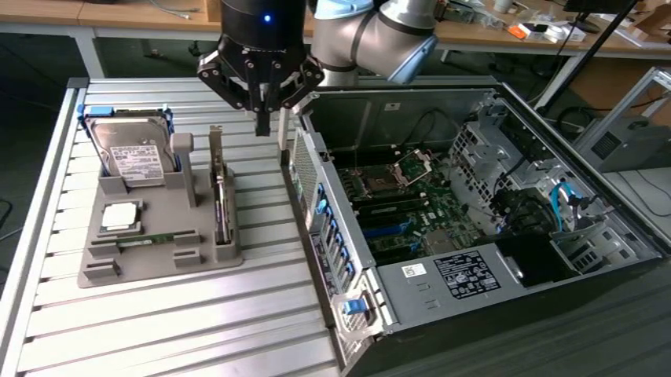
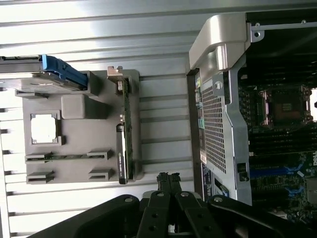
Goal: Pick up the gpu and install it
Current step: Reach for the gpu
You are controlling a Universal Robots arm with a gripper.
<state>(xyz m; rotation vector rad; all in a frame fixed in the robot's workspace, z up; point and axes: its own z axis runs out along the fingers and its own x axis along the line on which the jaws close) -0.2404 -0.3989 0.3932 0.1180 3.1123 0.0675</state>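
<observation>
The gpu (image 1: 220, 200) stands on its long edge in a slot along the side of the grey holder (image 1: 157, 263) that faces the computer. Its silver bracket end points away from the table's front. In the wrist view the gpu (image 2: 124, 134) shows as a thin dark and green strip with the bracket at one end. My gripper (image 1: 262, 126) hangs above the slatted table, between the holder and the open computer case (image 1: 472, 212), just past the gpu's bracket end. Its fingertips (image 2: 168, 177) are pressed together, shut on nothing and clear of the card.
The holder also carries a silver hard drive (image 1: 131, 153) with a white label, a square processor (image 1: 121, 216) and a narrow green memory stick (image 1: 147, 238). The motherboard (image 1: 409, 204) lies exposed inside the case. Bare slatted table (image 1: 178, 330) runs toward the front.
</observation>
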